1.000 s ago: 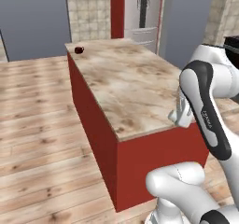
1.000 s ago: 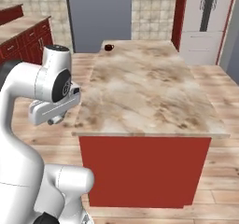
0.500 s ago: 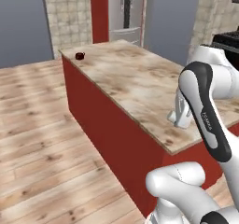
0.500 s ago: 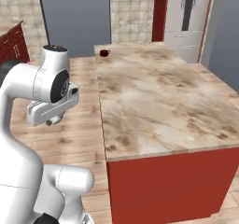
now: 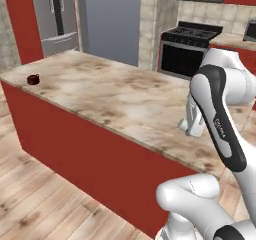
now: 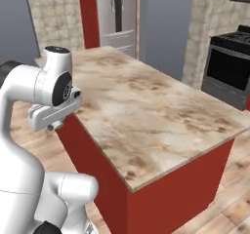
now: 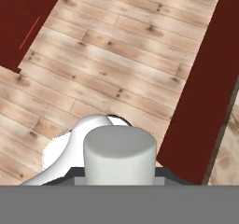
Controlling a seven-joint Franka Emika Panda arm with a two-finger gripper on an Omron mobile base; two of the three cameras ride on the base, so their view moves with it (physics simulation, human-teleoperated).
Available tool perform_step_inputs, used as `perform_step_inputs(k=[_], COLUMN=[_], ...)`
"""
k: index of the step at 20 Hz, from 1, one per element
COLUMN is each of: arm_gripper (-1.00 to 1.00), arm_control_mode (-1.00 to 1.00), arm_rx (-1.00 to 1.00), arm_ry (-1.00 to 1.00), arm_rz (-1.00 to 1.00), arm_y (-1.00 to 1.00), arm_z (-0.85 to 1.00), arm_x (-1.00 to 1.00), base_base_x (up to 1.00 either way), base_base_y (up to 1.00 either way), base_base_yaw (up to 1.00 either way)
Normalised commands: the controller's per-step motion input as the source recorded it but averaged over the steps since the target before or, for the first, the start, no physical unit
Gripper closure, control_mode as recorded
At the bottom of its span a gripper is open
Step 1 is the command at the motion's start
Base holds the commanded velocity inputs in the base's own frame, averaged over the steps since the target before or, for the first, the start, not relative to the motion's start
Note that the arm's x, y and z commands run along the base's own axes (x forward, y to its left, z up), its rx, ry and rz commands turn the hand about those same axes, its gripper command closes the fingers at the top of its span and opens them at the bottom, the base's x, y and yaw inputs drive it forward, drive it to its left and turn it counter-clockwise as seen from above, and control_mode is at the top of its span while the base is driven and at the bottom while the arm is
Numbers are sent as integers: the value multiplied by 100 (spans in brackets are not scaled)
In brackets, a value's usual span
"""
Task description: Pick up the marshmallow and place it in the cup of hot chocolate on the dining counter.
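1. The marshmallow (image 7: 119, 154), a white stubby cylinder, is seen upright at the bottom of the hand view, clamped in the tool (image 7: 119, 174); the jaws are drawn together on it, and only slivers of the dark tips are visible at its base.
2. Beyond the marshmallow in the hand view, a wooden plank floor (image 7: 107, 64) is seen far below, with the red side of the bench (image 7: 205, 101) along the right and a strip of its marble top at the right edge.
3. The tool is thus held over the floor, beside the bench and not above its top.
4. In the left base view, the cup of hot chocolate (image 5: 33, 79) is seen as a small dark mug standing on the far left corner of the bench (image 5: 115, 96), well apart from the arm (image 5: 215, 109).
5. In that view the hand hangs at the near right part of the bench top; the fingertips cannot be made out.
6. In the right base view, the hand (image 6: 51, 116) is seen off the near left edge of the bench (image 6: 146, 116).
7. A black stove (image 5: 187, 46) and a steel fridge (image 6: 117, 13) stand beyond the bench.
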Motion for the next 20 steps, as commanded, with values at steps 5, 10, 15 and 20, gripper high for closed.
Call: perform_step_inputs(k=[5, 10, 15, 20], arm_gripper=[100, 100, 100, 100], arm_control_mode=[100, 100, 100, 100], arm_rx=[0, 0, 0, 0], arm_ry=[0, 0, 0, 0], arm_rz=[0, 0, 0, 0], arm_y=[0, 0, 0, 0], arm_z=[0, 0, 0, 0], arm_x=[0, 0, 0, 0], base_base_x=[41, 34, 2, 0], base_base_y=[76, 92, 100, 100], base_base_yaw=[-72, -63, -41, -32])
